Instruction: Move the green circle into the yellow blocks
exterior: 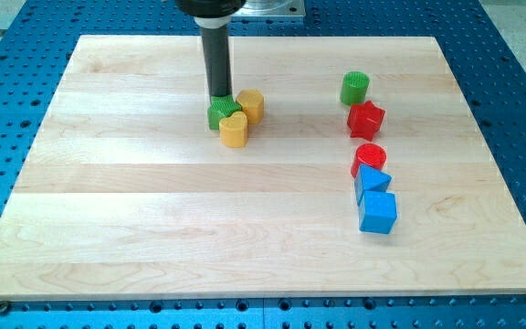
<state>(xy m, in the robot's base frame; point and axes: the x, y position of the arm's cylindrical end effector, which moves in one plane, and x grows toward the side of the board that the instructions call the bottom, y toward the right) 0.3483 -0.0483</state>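
The green circle [355, 88] stands at the view's upper right, apart from the yellow blocks. Two yellow blocks sit at the upper middle: a hexagon-like one [251, 105] and a heart-like one [234, 131], touching each other. A second green block [217, 114], star-like, sits against their left side. My tip [218, 97] rests at the top edge of this green block, just left of the yellow hexagon. My tip is far to the left of the green circle.
A red star-like block [365, 119] lies just below the green circle. Below it are a red circle [370, 156], a blue triangle-like block [371, 182] and a blue cube [378, 212]. The wooden board [153, 219] sits on a blue perforated table.
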